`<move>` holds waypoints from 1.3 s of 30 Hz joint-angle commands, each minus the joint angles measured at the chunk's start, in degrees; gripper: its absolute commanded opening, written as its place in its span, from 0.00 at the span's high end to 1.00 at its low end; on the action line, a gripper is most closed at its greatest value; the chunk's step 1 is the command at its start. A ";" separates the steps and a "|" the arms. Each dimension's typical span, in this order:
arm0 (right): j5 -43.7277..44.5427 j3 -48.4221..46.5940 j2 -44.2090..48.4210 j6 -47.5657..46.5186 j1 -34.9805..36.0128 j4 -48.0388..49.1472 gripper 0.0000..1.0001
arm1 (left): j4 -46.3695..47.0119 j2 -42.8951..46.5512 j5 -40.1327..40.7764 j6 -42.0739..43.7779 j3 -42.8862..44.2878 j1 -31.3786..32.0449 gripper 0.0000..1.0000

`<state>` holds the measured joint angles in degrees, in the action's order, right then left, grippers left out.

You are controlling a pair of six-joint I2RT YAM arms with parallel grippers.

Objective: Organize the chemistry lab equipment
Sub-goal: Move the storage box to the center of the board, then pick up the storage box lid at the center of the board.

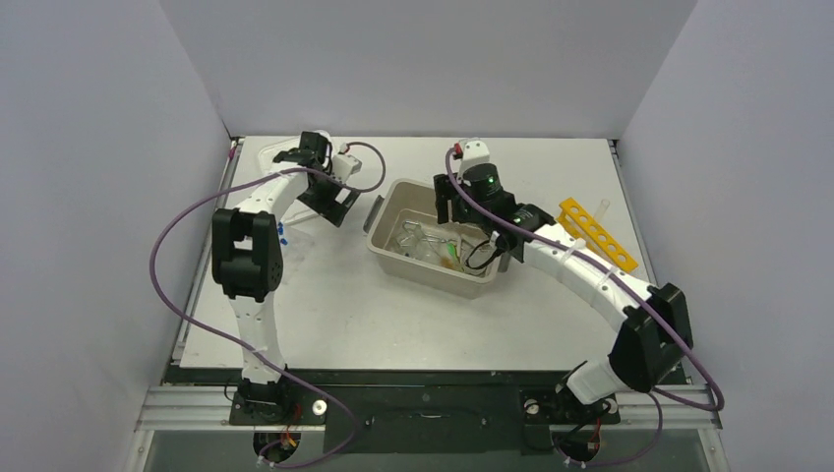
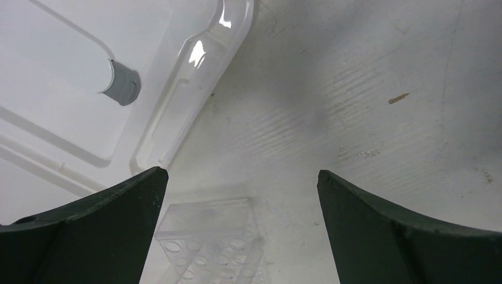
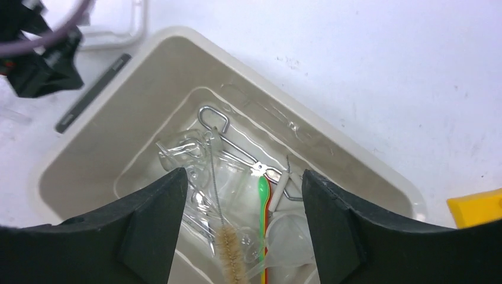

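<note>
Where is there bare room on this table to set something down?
Widest bare table lies in front of the tub, toward the near edge. A narrower strip runs behind it, along the back wall. Crowded: inside the tub; the far left, with lid and clear rack; the right, by the yellow rack.

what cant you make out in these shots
Top view: the glassware in the beige tub is too small and clear to count.
Right wrist view: the wire brush and green spatula run off the bottom edge.
Left wrist view: the clear rack is cut by the bottom edge.
Top view: the yellow rack is partly behind the right arm.
</note>
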<state>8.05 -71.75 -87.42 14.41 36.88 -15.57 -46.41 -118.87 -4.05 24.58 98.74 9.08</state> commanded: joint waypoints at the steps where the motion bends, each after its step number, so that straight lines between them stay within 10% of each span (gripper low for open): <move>1: 1.00 -0.71 7.95 0.15 0.37 0.12 0.34 | 3.80 -1.52 1.34 6.48 2.78 0.17 0.00; 26: -1.01 2.39 12.05 -0.13 -0.42 2.22 0.42 | 6.46 -13.37 4.21 2.96 9.88 3.84 0.00; 39: -2.00 1.85 11.31 0.73 -1.70 1.77 0.52 | 3.18 -13.55 0.65 7.51 10.00 3.96 0.63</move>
<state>6.83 -68.82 -75.33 14.46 35.68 -15.07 -41.04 -132.11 -1.76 30.26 108.44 13.30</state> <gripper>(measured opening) 0.494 0.455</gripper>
